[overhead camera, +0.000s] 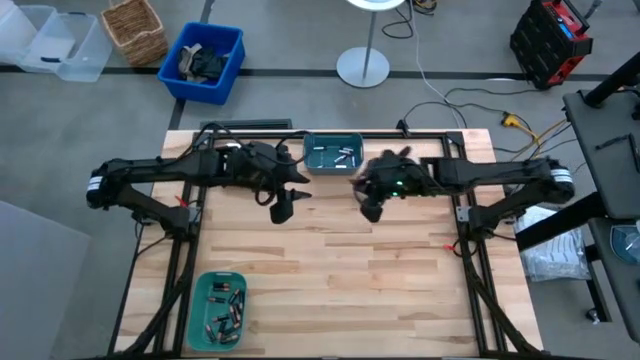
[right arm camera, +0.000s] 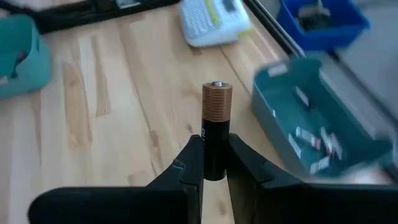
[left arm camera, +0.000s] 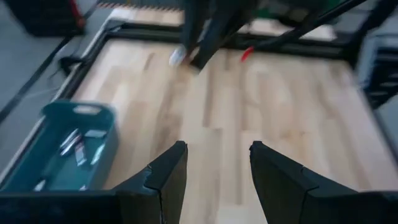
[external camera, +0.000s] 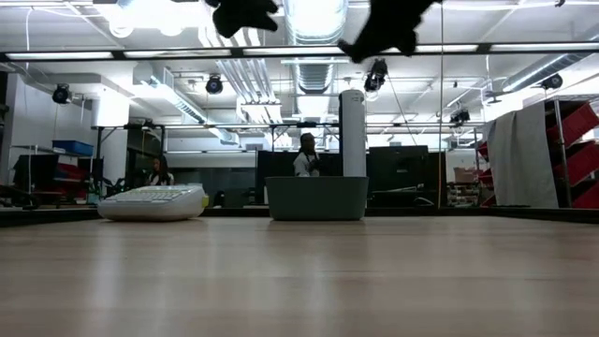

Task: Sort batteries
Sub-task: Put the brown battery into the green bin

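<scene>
Carry the battery [right arm camera: 216,129], black-bodied with a copper cap and clamped upright between the fingers of the right gripper [overhead camera: 371,210], to the correct bin without loosening the grip; hold it high enough to clear the rim, centre it over open space inside, and only then part the fingers, low enough that it does not bounce out. Judged from size alone, probably a larger cell than most of those already sorted, though hard to confirm from here. Keep clear of the left gripper [overhead camera: 282,209], which hangs just beside it over the far middle of the bench [overhead camera: 330,280], fingers apart and holding nothing. Far teal bin [overhead camera: 333,153], at the bench's far edge between the two arms: a handful of small silvery batteries lying loose on its floor. Near teal bin [overhead camera: 217,309], at the near left corner: a denser jumble of dark cells with copper ends. White label-maker [right arm camera: 214,20] resting on the bench, not part of the sorting. Blue bin [overhead camera: 202,62] on the floor beyond the bench, with dark items inside.
</scene>
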Action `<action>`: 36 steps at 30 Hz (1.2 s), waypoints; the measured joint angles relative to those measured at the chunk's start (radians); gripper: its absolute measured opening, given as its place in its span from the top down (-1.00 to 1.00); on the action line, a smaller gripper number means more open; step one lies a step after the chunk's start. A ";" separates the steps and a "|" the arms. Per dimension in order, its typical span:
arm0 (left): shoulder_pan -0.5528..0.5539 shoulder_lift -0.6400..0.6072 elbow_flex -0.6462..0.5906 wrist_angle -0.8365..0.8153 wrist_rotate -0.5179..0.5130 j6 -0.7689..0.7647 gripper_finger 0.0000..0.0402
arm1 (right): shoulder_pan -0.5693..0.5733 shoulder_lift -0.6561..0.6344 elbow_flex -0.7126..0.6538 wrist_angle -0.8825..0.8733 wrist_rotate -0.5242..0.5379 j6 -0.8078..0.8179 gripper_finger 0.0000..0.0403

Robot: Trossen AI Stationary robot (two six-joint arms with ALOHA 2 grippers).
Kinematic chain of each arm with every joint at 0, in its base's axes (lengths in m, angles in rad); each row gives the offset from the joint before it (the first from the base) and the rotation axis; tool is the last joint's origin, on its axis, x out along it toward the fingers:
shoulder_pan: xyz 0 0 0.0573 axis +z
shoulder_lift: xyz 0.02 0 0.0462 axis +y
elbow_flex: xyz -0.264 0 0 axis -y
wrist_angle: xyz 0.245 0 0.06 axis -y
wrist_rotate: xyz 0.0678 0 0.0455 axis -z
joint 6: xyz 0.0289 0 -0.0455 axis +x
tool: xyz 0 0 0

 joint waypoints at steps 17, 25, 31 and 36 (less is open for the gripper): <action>0.004 0.006 0.000 0.069 -0.051 -0.051 0.23 | 0.013 0.282 0.352 0.002 -0.093 -0.404 0.83; 0.005 0.004 0.000 0.078 -0.061 -0.052 0.23 | 0.013 0.305 0.369 -0.001 -0.096 -0.414 0.83; 0.012 0.004 0.000 0.063 -0.062 -0.045 0.23 | 0.013 0.304 0.371 -0.001 -0.097 -0.413 0.83; 0.013 0.008 0.000 0.080 -0.064 -0.027 0.23 | 0.013 0.304 0.371 -0.001 -0.096 -0.413 0.83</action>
